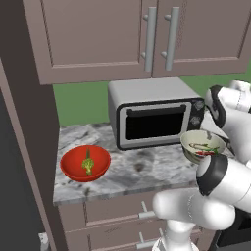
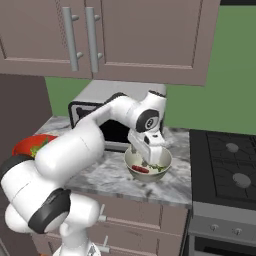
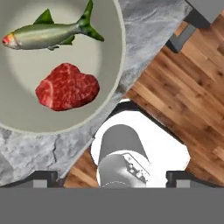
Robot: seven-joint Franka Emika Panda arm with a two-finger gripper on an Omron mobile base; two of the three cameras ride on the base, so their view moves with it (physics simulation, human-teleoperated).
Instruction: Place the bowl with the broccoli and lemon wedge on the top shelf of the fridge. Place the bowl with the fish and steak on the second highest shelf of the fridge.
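Near the front edge of the marble worktop (image 1: 142,169), toward its right end by the stove (image 2: 227,165), I see the pale bowl (image 2: 148,165) that holds the fish (image 3: 50,31) and the steak (image 3: 66,86). From the hand view the fish lies with its long axis across the bowl, red-tipped head toward the picture's left and green tail toward the upper right; the steak sits just beside it, nearer the bowl's rim, its longer side running the same way. The gripper (image 2: 150,156) hangs directly over this bowl, pointing down at its rim on the toaster oven's side. I cannot tell whether its fingers are apart or together, nor whether they touch the bowl.

Toward the worktop's left end, well apart from the pale bowl, sits the red bowl (image 1: 85,163) with the broccoli (image 1: 87,165) upright-ish in its middle, stalk pointing toward the back wall. I cannot make out the lemon wedge.

Against the back edge stands a silver toaster oven (image 1: 154,117), dark door facing me, knobs down its right side. I can read no writing or brand on it or on anything else.
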